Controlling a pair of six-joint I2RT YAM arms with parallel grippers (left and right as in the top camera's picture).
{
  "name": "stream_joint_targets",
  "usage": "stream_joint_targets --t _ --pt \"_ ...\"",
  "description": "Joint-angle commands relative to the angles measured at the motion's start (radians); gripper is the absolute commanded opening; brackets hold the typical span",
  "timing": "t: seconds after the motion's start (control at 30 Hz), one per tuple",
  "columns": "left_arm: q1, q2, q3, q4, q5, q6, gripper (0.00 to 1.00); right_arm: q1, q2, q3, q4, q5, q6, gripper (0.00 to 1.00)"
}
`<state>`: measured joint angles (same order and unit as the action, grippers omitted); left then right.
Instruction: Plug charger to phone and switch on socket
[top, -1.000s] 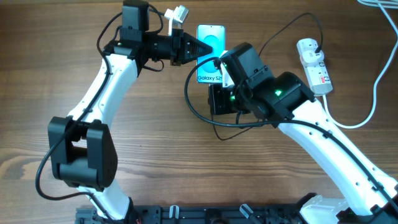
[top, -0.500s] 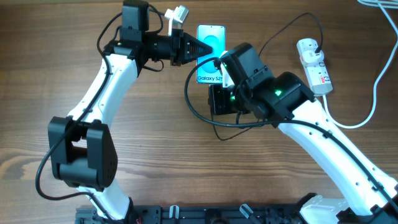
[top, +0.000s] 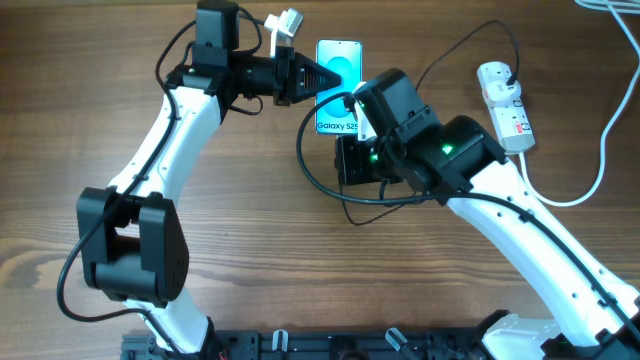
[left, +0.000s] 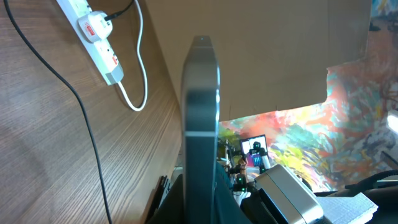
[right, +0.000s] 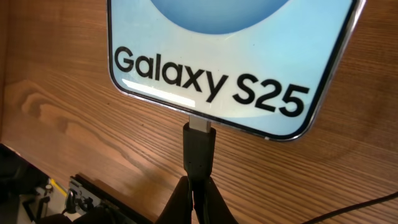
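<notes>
The phone (top: 340, 70) has a turquoise screen and a white strip reading "Galaxy S25" (right: 211, 81). My left gripper (top: 328, 76) is shut on its side edge; in the left wrist view the phone (left: 200, 112) stands edge-on between my fingers. My right gripper (right: 198, 186) is shut on the charger's black plug (right: 199, 146), whose metal tip sits at the phone's bottom port. The thin black cable (top: 470, 45) runs to the white socket (top: 505, 105) at the right, also in the left wrist view (left: 93, 31).
A thick white cord (top: 600, 150) loops from the socket toward the right table edge. The black cable also loops below the right wrist (top: 330, 185). A black rail (top: 300, 345) lines the front edge.
</notes>
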<state>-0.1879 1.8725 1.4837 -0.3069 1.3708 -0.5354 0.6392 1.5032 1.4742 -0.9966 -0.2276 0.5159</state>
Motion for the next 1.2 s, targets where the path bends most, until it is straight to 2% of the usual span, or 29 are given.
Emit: stream_joint_targets --t 0.0,1.07,1.17 --pt "-0.001 -0.032 0.009 0.004 0.052 0.016 0.05 0.003 -0.003 -0.003 0.009 -0.006 0.002 0.04" --pt "-0.024 -0.032 0.009 0.0 0.037 0.036 0.05 0.001 -0.004 0.004 0.001 0.022 -0.023 0.04" --pt "-0.024 -0.032 0.009 -0.04 0.035 0.09 0.05 0.001 -0.004 0.022 0.001 0.027 -0.025 0.04"
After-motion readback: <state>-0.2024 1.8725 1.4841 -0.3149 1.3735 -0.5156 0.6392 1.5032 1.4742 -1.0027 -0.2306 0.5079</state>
